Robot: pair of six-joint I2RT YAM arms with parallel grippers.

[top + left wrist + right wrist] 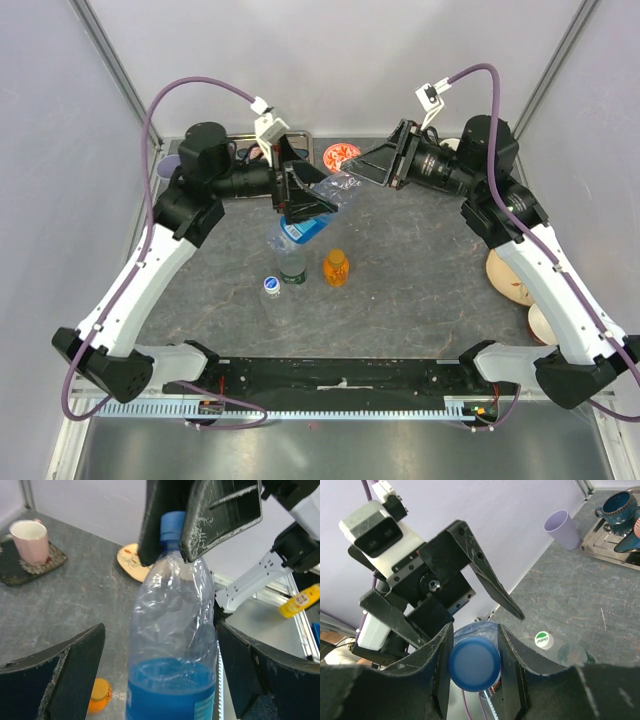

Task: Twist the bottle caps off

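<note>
Right wrist view shows the blue cap (474,663) pinched between the right fingers (511,680). Its clear bottle (172,625), crumpled and blue in its lower part, leans between the two arms over the middle of the surface (420,270). The left fingers (65,675) are spread wide on either side of the bottle's body, apart from it. An orange bottle (336,267) stands near.

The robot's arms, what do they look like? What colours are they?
The left arm and right arm have white tube-like sections joined by chunky black joints. A purple cable loops over each. The left gripper and right gripper each have two flat, black, wedge-shaped fingers with pale scratches. A small white camera box sits on the wrist.
</note>
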